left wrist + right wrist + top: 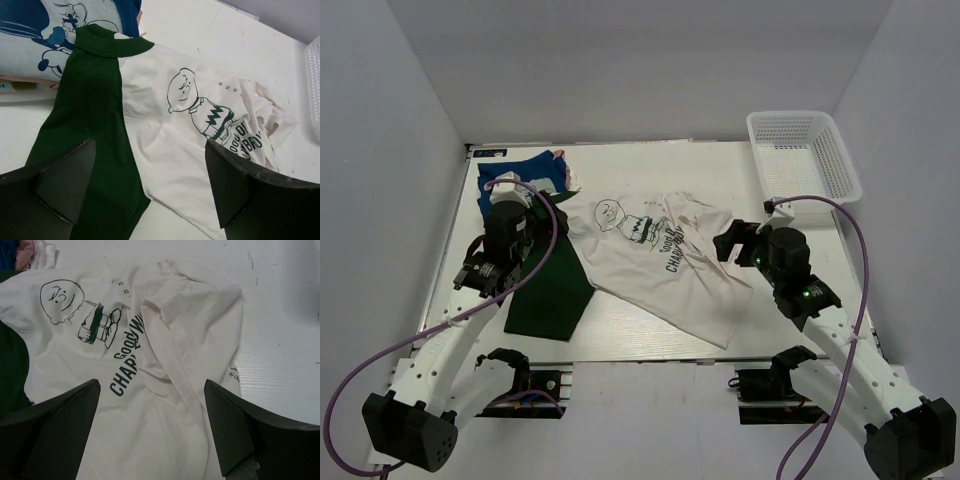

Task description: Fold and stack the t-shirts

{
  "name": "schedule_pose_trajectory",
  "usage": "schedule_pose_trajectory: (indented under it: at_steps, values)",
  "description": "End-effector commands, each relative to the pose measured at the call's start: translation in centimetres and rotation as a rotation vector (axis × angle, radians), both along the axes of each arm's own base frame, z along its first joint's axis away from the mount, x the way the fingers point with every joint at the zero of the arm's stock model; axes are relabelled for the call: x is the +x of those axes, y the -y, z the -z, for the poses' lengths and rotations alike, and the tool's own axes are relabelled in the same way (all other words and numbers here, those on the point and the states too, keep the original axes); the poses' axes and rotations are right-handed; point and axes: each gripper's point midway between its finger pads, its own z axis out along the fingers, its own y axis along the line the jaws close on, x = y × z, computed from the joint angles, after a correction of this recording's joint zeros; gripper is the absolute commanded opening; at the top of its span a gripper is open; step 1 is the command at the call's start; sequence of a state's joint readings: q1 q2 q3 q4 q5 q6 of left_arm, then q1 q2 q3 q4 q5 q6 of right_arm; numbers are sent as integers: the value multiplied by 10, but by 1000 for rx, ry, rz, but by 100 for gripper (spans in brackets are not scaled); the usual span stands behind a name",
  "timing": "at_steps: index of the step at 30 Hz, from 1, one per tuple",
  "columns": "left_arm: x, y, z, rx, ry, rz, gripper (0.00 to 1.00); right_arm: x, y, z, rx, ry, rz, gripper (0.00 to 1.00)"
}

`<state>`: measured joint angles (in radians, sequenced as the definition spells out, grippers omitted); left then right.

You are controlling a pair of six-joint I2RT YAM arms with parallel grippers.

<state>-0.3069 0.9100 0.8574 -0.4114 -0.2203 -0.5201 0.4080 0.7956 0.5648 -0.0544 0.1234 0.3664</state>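
I see the cream t-shirt (pixel 660 265) lying crumpled on the table. My left gripper (pixel 150 192) hangs wide open over its seam, where the dark green sleeve joins the body. My right gripper (pixel 152 432) hangs open and empty above its bunched right end.

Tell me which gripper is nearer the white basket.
Right. The right gripper is over the cream shirt, just near-left of the basket. The left gripper is well to the left, over the green sleeve.
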Motion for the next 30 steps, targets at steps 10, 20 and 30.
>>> schedule_pose_trajectory:
  at_steps: [10,20,30]
  values:
    - [-4,0,-3,-7,3,0,100,0,-19,-25,68,99,-99,90]
    - [-4,3,-6,-12,32,25,100,-5,-102,-27,115,86,-554,90]
    - [-6,-6,2,-19,-10,-37,100,59,-239,49,-124,-140,-660,90]
